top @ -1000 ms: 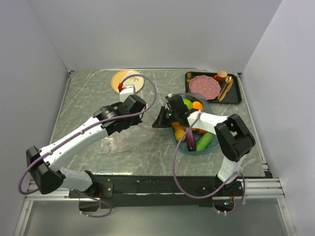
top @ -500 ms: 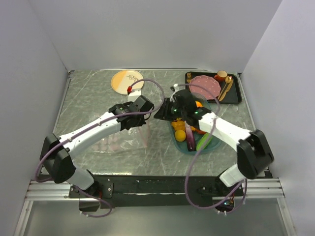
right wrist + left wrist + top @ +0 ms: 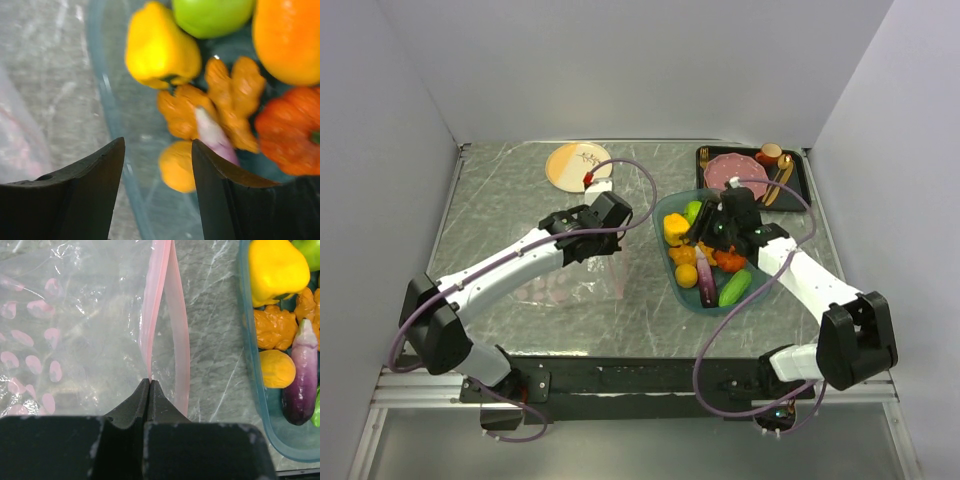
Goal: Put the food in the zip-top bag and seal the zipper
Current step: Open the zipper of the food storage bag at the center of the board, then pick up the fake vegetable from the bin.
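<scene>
Left gripper [image 3: 150,385] is clamped tight, jaws pinched on the zipper [image 3: 167,315]. That's one zipper, two thin, smooth pale-pink strips parting into a narrow slit above the black fingertips. One bag [image 3: 75,340], clear, crinkly film with pink-purple oval dots, is held up by its zipper edge over the marbled grey table [image 3: 500,200] just left of the tray [image 3: 248,355]. The tray is a single translucent teal oval dish, and all the food sits in it, none in the bag. Over to the right gripper [image 3: 157,145]: jaws spread wide, nothing between them, hanging over the tray's left side. Count the glossy plastic pieces with me. There's one yellow pepper [image 3: 157,50], lumpy and lobed, and one round green apple [image 3: 210,15]. One big smooth orange [image 3: 287,40] comes next, then one ribbed red-orange tomato [image 3: 290,130]. Add two knobbly orange pieces [image 3: 235,95], touching each other, and one small yellow-orange ball [image 3: 177,167]. One purple eggplant [image 3: 302,375] with a pale tip lies beside that ball, and one long green cucumber [image 3: 735,288] is at the near end. That makes nine. At the back of the table are two plates: one round peach plate [image 3: 575,165] and one dotted pink plate [image 3: 738,175] on a black rectangular tray [image 3: 803,190].
</scene>
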Controlling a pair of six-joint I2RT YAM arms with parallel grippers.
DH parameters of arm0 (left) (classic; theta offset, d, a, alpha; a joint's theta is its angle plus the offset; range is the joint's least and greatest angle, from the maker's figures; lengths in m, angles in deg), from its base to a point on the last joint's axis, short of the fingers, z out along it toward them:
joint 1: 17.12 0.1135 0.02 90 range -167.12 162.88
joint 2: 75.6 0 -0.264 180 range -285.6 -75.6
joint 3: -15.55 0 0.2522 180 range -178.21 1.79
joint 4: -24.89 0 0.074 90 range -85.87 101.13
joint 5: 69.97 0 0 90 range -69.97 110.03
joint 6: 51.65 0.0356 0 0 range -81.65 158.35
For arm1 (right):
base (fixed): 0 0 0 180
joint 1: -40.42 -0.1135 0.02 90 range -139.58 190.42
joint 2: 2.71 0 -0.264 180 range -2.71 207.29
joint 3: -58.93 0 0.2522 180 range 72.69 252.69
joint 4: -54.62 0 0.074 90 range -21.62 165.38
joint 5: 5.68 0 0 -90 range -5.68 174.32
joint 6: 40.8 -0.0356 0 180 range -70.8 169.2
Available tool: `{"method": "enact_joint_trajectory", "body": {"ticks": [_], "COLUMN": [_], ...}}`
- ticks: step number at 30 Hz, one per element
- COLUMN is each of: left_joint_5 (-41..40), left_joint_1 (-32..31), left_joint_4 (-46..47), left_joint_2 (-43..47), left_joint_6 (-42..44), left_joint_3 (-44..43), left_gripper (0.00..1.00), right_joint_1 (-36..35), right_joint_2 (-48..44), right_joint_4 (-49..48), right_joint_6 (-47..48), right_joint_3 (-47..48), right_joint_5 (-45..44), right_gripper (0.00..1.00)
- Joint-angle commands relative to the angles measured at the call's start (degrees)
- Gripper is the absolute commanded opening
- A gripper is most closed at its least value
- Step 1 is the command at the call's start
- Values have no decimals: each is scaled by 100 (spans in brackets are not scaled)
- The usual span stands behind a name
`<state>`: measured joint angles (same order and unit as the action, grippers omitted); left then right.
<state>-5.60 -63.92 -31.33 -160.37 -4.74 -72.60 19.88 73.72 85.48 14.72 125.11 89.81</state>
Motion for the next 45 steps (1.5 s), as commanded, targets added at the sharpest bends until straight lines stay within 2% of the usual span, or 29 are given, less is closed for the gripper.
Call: {"method": "enact_joint_trajectory", "body": {"ticks": [1,7,12,25,26,28,29,30,31,38,45], "left_joint_5": [163,225,172,67,75,102,102,102,84,102,154], "left_joint_1": [5,5,5,5,5,5,5,5,5,5,5], "left_joint_4": [247,317,308,290,317,326,326,326,308,299,370], "left_joint_2": [216,189,207,373,382,382,374,365,339,330,303], "left_joint_6": [213,292,284,266,266,275,284,284,292,266,275], "left_joint_3": [-137,-120,-137,-23,-14,-5,-14,-14,-40,-58,-49], "left_gripper": [1,1,1,1,1,1,1,1,1,1,1], "right_joint_1": [6,23,23,49,50,50,50,50,50,50,49], "right_joint_2": [-171,-514,-444,171,197,136,-21,-135,-241,-1225,-1718], "right_joint_4": [592,733,716,399,416,364,355,294,285,478,189], "right_joint_6": [468,547,574,688,679,679,618,600,592,451,74], "right_joint_3": [-82,-741,-988,-1103,-1111,-1138,-1155,-1182,-1182,-989,-1094], "right_joint_5": [-224,-663,-725,-321,-347,-356,-365,-374,-391,-541,-770], "right_gripper": [64,64,56,52,41,32,14,4,0,0,0]}}
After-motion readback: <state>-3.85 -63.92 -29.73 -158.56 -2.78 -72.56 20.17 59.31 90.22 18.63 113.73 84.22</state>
